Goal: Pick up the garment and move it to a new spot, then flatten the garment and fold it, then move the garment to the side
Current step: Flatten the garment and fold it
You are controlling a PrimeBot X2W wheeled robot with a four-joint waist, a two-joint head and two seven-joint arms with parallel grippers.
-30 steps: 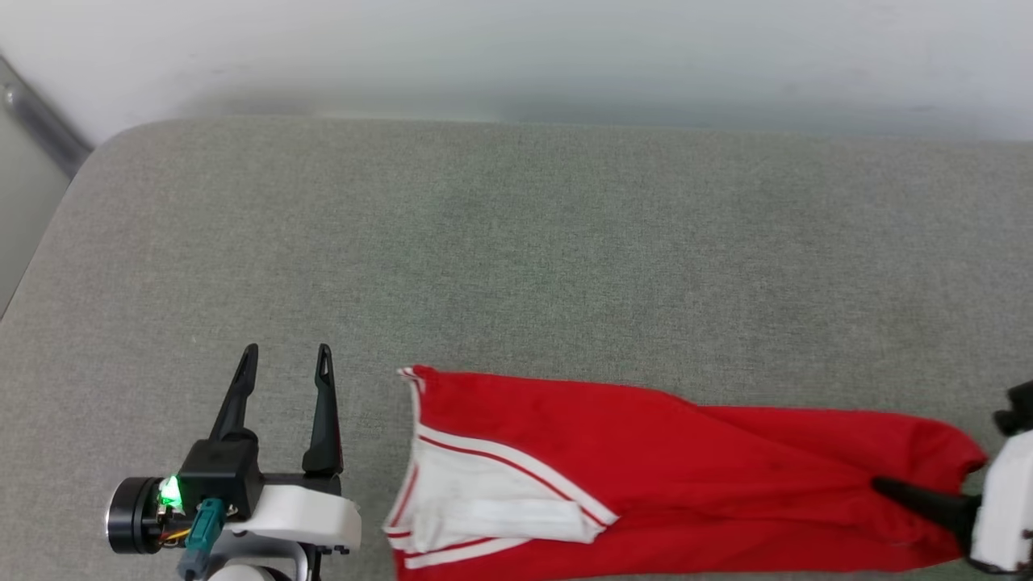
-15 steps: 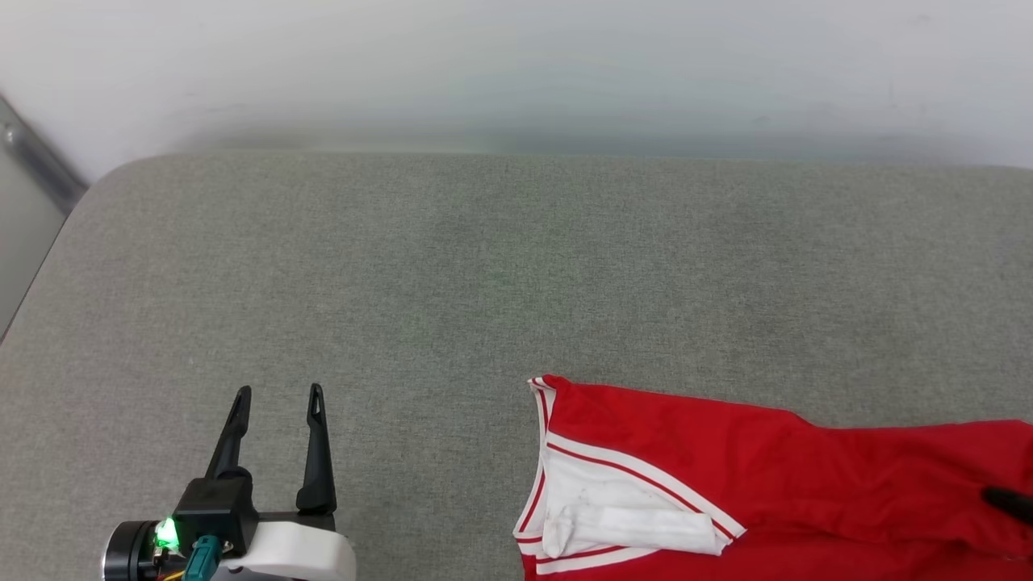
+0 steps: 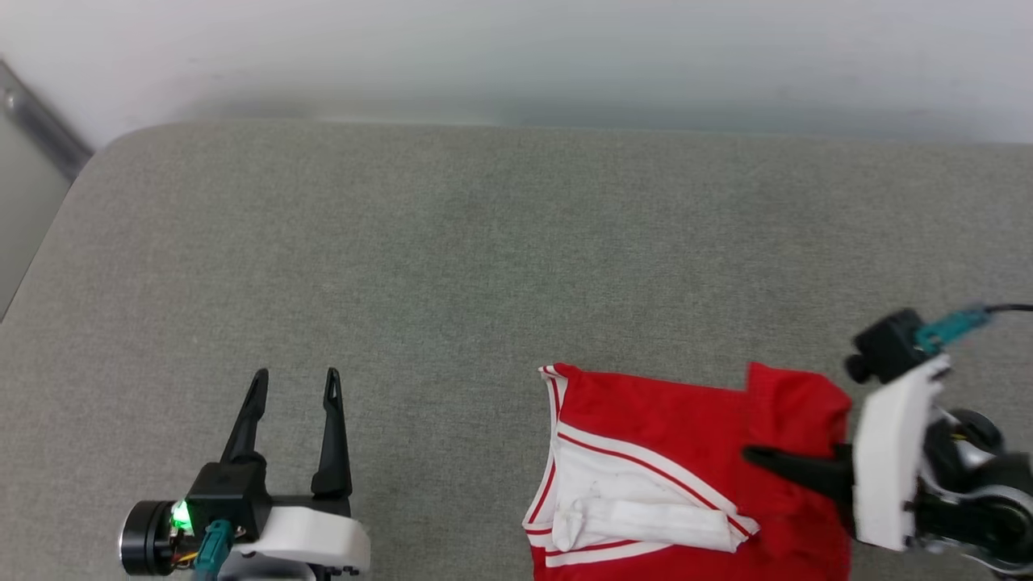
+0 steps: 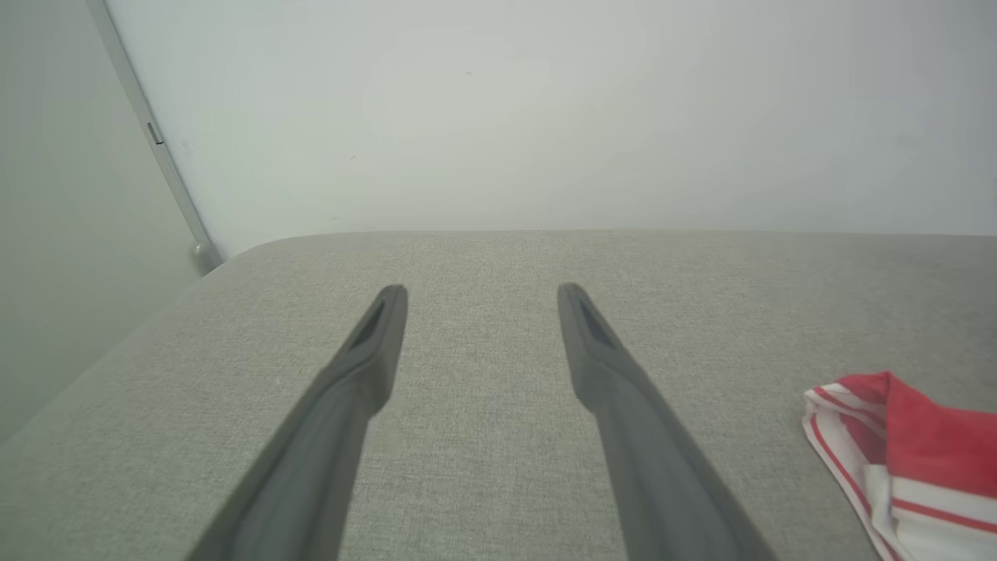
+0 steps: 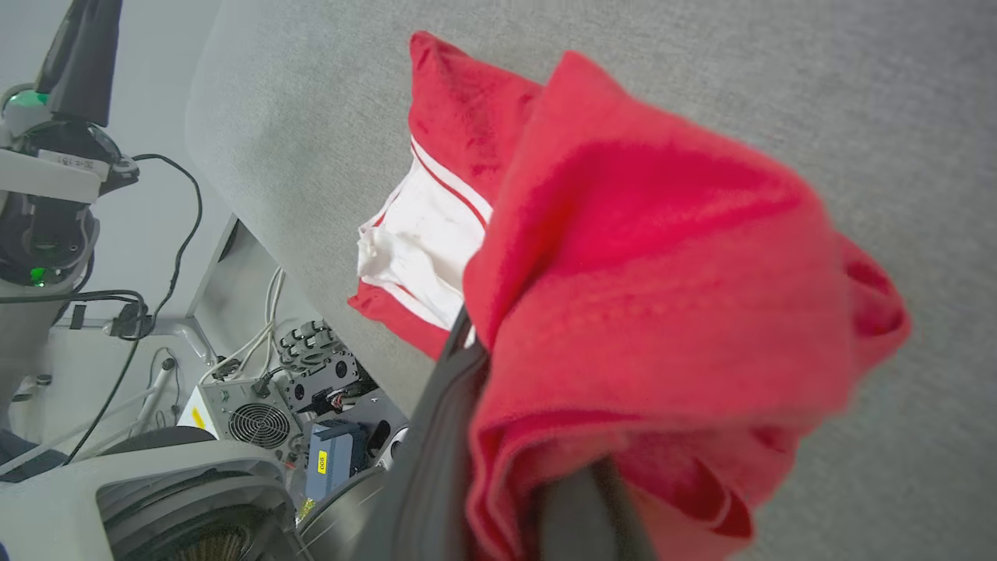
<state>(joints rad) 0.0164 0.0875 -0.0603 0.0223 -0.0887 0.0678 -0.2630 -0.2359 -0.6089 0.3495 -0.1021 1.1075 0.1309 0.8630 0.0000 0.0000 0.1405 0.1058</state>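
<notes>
The garment (image 3: 646,411), red with a white sleeve and red-and-white striped trim, lies on the grey padded table (image 3: 484,242) at the near right. Its right end is lifted and doubled back over the rest. My right gripper (image 3: 759,458) is shut on that red end, its fingers pointing left across the cloth. In the right wrist view the red cloth (image 5: 662,257) bunches over the dark fingers (image 5: 436,452), hiding their tips. My left gripper (image 3: 296,377) stands open over bare table at the near left, well clear of the garment's sleeve edge (image 4: 927,436). Nothing lies between its fingers (image 4: 374,351).
A pale wall runs behind the table, and a metal rail (image 3: 40,121) stands past the rounded left corner. The right wrist view shows cables and a fan box (image 5: 249,421) on the floor below the near edge.
The garment slid rightward away from my left gripper. My right gripper then came back left and up, carrying the red end over the rest. The left gripper stayed open. The head view shifted slightly.
</notes>
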